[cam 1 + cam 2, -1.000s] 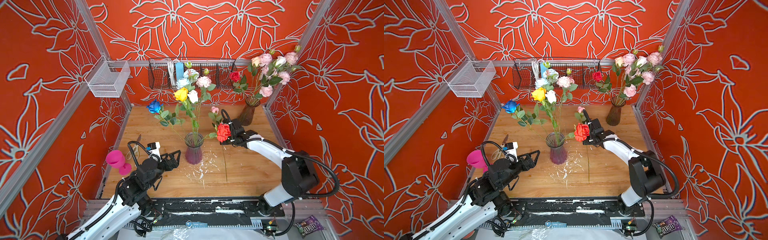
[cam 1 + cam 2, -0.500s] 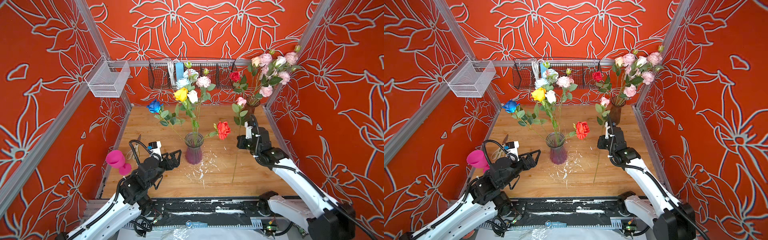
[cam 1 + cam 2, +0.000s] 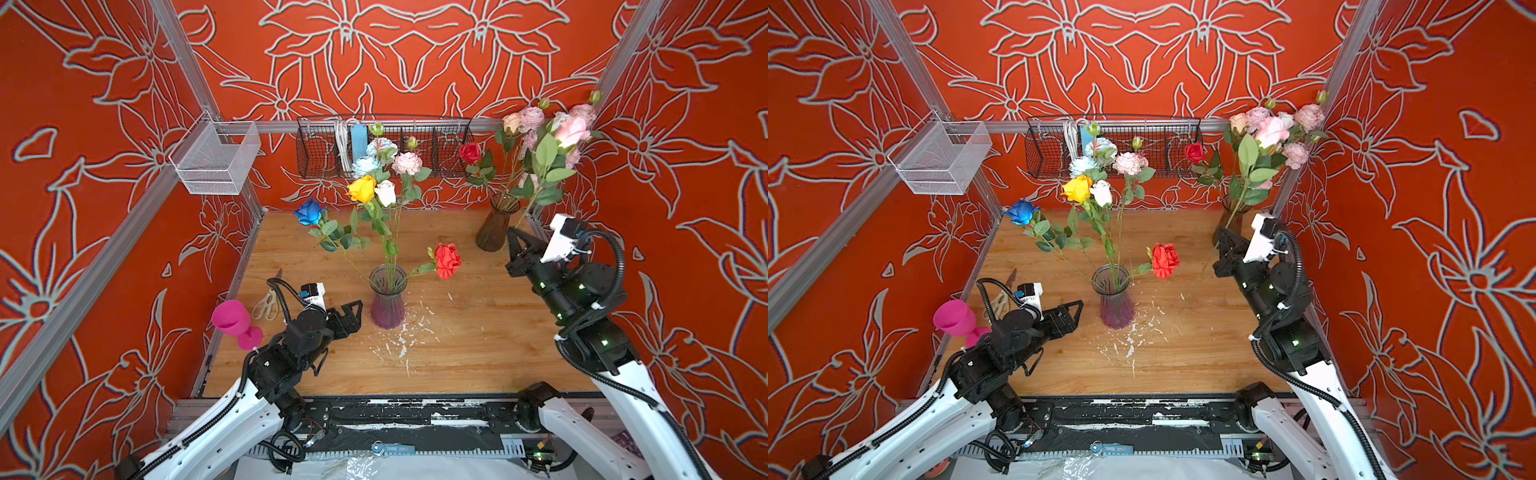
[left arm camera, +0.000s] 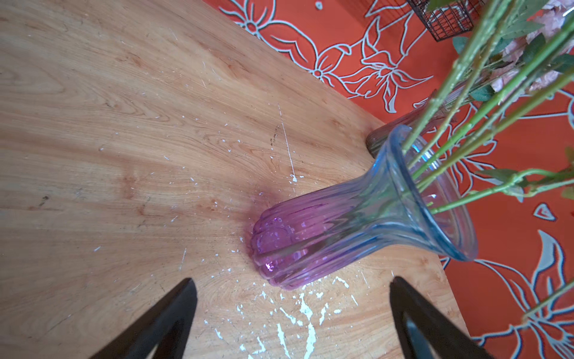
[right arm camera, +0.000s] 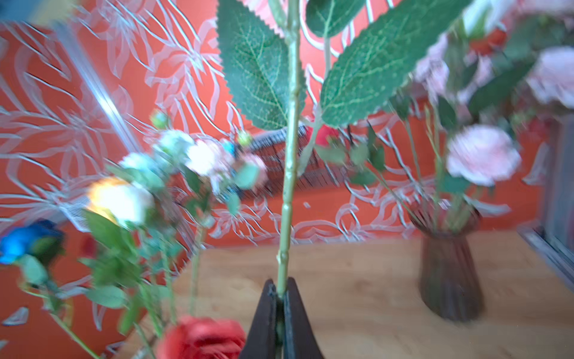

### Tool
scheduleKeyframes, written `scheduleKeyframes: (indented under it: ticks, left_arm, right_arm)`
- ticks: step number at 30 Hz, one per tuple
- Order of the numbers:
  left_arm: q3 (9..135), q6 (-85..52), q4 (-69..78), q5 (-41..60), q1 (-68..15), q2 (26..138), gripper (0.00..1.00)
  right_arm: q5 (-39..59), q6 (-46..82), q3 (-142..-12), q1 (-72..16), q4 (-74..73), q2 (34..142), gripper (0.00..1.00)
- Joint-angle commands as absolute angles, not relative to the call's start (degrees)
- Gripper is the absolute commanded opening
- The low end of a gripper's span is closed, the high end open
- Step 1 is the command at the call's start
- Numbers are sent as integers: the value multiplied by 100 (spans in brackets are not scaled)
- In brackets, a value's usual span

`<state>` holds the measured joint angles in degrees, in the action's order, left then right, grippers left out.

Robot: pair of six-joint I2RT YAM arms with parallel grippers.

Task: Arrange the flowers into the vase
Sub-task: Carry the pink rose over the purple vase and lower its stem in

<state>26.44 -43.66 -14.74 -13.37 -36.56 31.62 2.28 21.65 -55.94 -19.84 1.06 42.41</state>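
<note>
A purple glass vase (image 3: 387, 297) (image 3: 1116, 297) (image 4: 313, 236) stands mid-table and holds several flowers: blue (image 3: 309, 212), yellow (image 3: 362, 189), white, pale-blue, pink and a red rose (image 3: 447, 260). My right gripper (image 3: 511, 231) (image 3: 1221, 233) (image 5: 281, 284) is shut on the green stem (image 5: 289, 186) of a pale pink flower (image 3: 572, 129) (image 3: 1271, 131). It holds that flower upright next to the brown vase (image 3: 496, 224) (image 5: 448, 273), and the stem's lower end hangs above the table. My left gripper (image 3: 353, 316) (image 3: 1073, 316) (image 4: 292, 281) is open and empty, just left of the purple vase's base.
The brown vase at the back right holds more pink flowers (image 3: 528, 120) and a red one (image 3: 469, 153). A pink goblet (image 3: 230, 320) and scissors (image 3: 266, 305) lie by the left wall. A white mesh basket (image 3: 216, 160) and a black wire basket (image 3: 324, 149) hang on the walls.
My right gripper has swung from beside the red rose at the purple vase out to the right and up, carrying the pink flower toward the brown vase. The left arm has stayed put.
</note>
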Motion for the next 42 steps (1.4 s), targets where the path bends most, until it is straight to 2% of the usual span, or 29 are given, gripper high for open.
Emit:
scheduleKeyframes:
  ticks: [1, 7, 13, 21, 31, 42]
  left_arm:
    - [2557, -4465, -1481, -1284, -3506, 3120, 97]
    - [2583, -4482, -1459, -1051, -3351, 3121, 97]
    - [2600, -4483, -1437, -941, -3323, 3118, 97]
    - [2573, -4388, -1413, -872, -3278, 3026, 97]
    - [2646, -4341, -1429, -712, -3208, 3038, 97]
    - [2651, -4349, -1444, -681, -3190, 3020, 97]
  right_arm:
    - [554, 2209, -5990, -2337, -649, 4474, 0]
    - [58, 1019, -6787, -4009, -1348, 5494, 0]
    - [-108, 378, -7036, -4655, -2403, 6553, 0]
    - [-174, 10, -7124, -4869, -3147, 7266, 0]
    - [312, 209, -8062, -4897, -2161, 7475, 0]
    - [145, -154, -6587, -5150, -2786, 7595, 0]
